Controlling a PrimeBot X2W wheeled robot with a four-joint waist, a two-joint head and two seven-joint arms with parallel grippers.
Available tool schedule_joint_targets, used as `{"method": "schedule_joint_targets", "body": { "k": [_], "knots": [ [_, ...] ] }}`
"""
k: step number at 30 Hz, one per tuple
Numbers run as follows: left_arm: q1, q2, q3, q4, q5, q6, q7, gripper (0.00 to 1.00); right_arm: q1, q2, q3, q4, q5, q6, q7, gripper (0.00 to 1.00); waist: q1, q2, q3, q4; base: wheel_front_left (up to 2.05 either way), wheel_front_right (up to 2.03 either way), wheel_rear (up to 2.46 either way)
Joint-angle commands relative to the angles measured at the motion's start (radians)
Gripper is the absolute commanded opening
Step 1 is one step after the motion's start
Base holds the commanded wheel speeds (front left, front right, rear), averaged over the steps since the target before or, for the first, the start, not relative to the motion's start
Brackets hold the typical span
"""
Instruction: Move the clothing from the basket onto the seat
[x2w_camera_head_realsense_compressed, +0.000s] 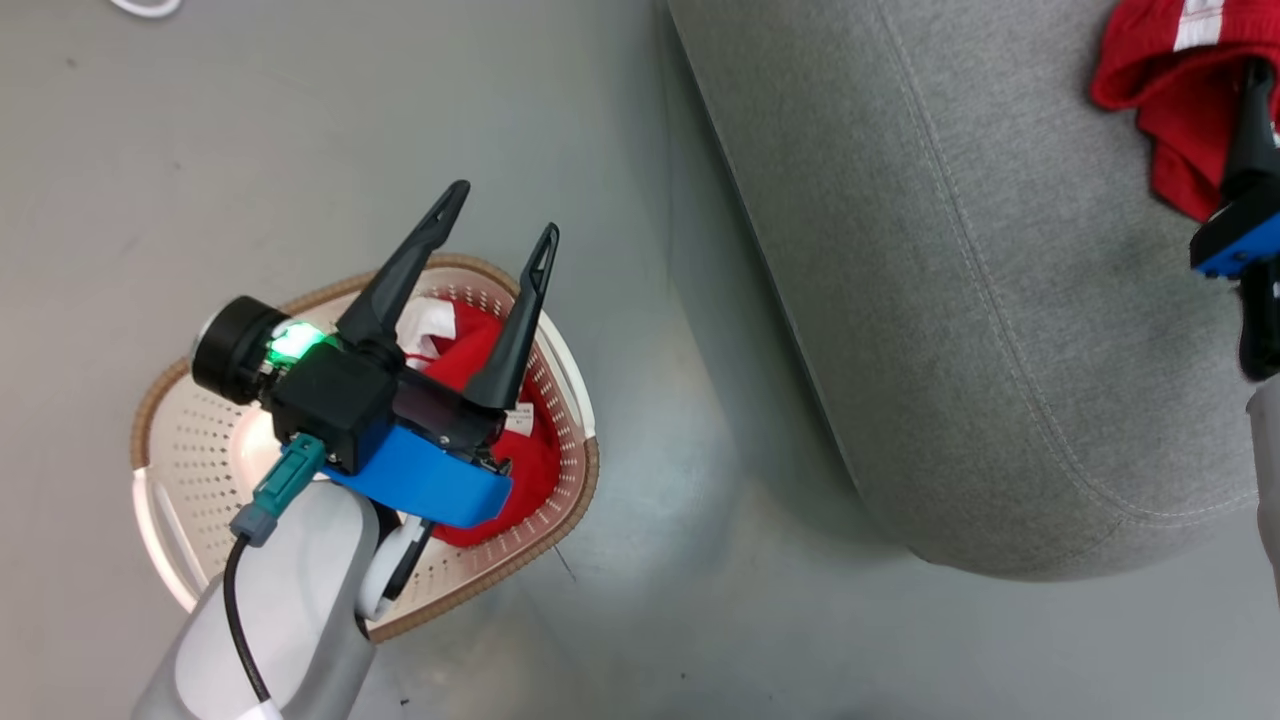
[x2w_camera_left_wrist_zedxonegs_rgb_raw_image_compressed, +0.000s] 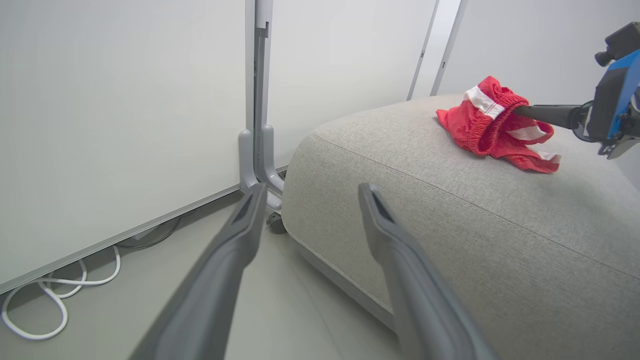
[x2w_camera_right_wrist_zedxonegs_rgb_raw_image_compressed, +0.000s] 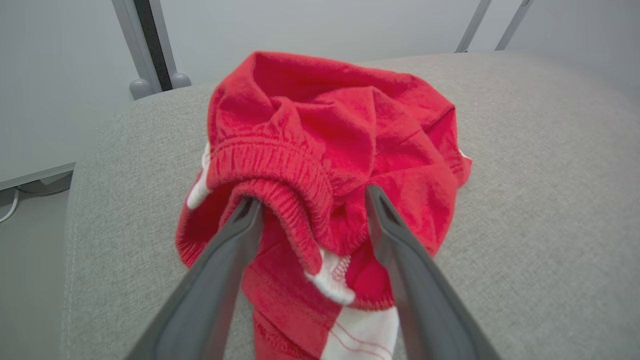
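My right claw (x2w_camera_right_wrist_zedxonegs_rgb_raw_image_compressed: 310, 200) stands wide open astride one red garment (x2w_camera_right_wrist_zedxonegs_rgb_raw_image_compressed: 340, 115) lying on the seat (x2w_camera_head_realsense_compressed: 950, 300); I judge it released. Beside the seat, my left claw (x2w_camera_head_realsense_compressed: 505, 208) hangs open and empty over the basket (x2w_camera_head_realsense_compressed: 200, 440), which holds a second red garment (x2w_camera_head_realsense_compressed: 535, 465). Next it must descend and pinch that one.

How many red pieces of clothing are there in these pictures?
2. One red garment lies on the grey seat, between the open fingers of the right gripper; the other garment sits in the basket under the left gripper, which may hide more.
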Motion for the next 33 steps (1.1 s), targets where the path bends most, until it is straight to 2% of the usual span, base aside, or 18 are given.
{"method": "schedule_joint_targets", "body": {
  "k": [1,10,20,28,33],
  "knots": [
    [0.008,-0.006,0.003,0.004,-0.005,-0.001,-0.003,1.0,0.02,0.0,0.005,0.002,0.0,0.0,-0.003,1.0,0.0,0.0,-0.034,0.011,0.0,0.0,0.0],
    [0.086,-0.07,0.011,0.06,-0.04,-0.002,-0.003,1.0,0.149,-0.001,0.058,-0.051,0.003,0.0,-0.003,1.0,0.0,0.0,-0.198,0.054,0.0,0.0,0.0],
    [0.213,-0.124,0.057,0.14,-0.077,-0.002,-0.003,1.0,0.381,0.025,0.138,-0.195,0.041,0.0,-0.003,1.0,0.0,0.0,-0.404,0.11,0.0,0.0,0.0],
    [0.306,-0.146,0.126,0.174,-0.08,-0.002,-0.003,1.0,0.531,0.061,0.206,-0.339,0.065,0.0,0.04,1.0,0.0,0.0,-0.508,0.151,0.0,0.0,0.0],
    [0.341,-0.156,0.16,0.199,-0.081,-0.002,-0.003,1.0,0.633,0.082,0.195,-0.457,0.053,0.0,0.071,1.0,0.0,0.0,-0.559,0.195,0.0,0.0,0.0]
  ]
}}
